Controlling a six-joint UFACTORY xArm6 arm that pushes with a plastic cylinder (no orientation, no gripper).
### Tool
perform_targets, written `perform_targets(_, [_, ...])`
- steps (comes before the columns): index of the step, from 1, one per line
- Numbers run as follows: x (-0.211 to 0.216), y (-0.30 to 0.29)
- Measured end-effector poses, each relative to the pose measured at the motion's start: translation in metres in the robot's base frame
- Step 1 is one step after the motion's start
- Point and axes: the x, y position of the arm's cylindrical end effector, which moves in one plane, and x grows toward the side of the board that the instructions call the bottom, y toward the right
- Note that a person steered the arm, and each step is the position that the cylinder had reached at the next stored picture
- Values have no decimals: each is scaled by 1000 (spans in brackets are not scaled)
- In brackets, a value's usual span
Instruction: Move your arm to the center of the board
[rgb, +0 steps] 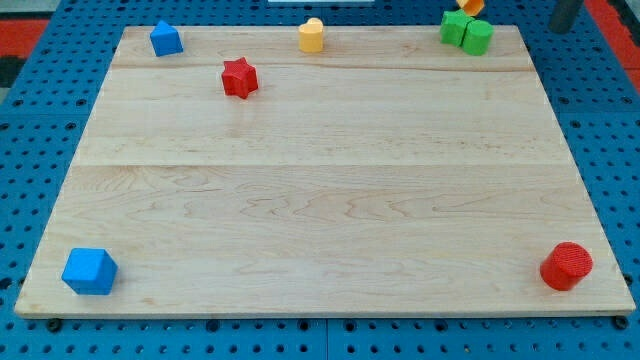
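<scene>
My tip (566, 31) shows as a dark rod end at the view's top right corner, just beyond the wooden board (330, 190) and right of the green block (466, 33). A small orange block (467, 5) sits just above the green one at the view's top edge. A yellow block (311, 35) stands at the top middle. A blue block (166, 39) is at the top left, with a red star (239, 77) below and right of it. A blue cube (90, 271) lies at the bottom left corner. A red cylinder (567, 266) lies at the bottom right corner.
The board rests on a blue perforated base (30, 120) that surrounds it on all sides. A red strip (615, 20) shows at the top right.
</scene>
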Motion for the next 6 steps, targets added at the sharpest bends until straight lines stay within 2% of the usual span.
perform_targets(1, [22, -6])
perform_targets(2, [76, -61])
perform_targets(3, [106, -94])
perform_targets(6, [275, -183])
